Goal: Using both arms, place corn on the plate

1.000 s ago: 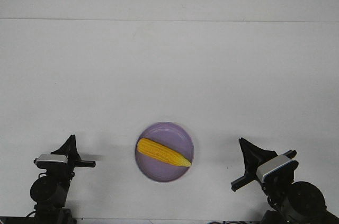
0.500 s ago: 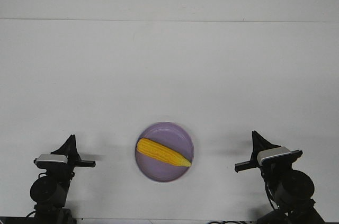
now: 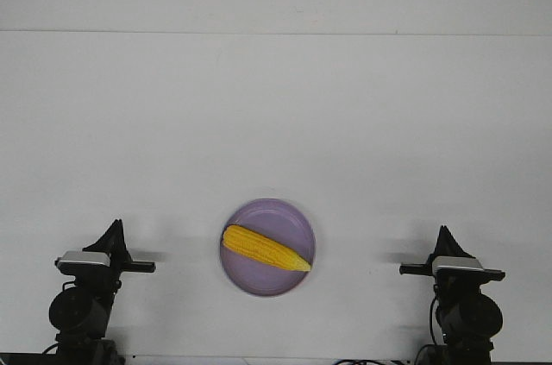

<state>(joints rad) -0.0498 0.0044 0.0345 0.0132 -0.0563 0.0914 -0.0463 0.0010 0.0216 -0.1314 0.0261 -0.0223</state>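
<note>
The yellow-orange corn [image 3: 265, 248] lies across the lavender plate [image 3: 278, 218] near the table's front middle, its pointed tip toward the right rim. My left gripper [image 3: 115, 229] stands at the front left, well apart from the plate. Its fingers meet in one point and hold nothing. My right gripper [image 3: 445, 234] stands at the front right, also well apart from the plate. Its fingers meet in one point too and are empty.
The white table [image 3: 276, 123] runs back to a white wall. Nothing else stands on it in this view.
My right arm has drawn back to the right and straightened, away from the plate. The left arm, the corn and the plate have not moved.
</note>
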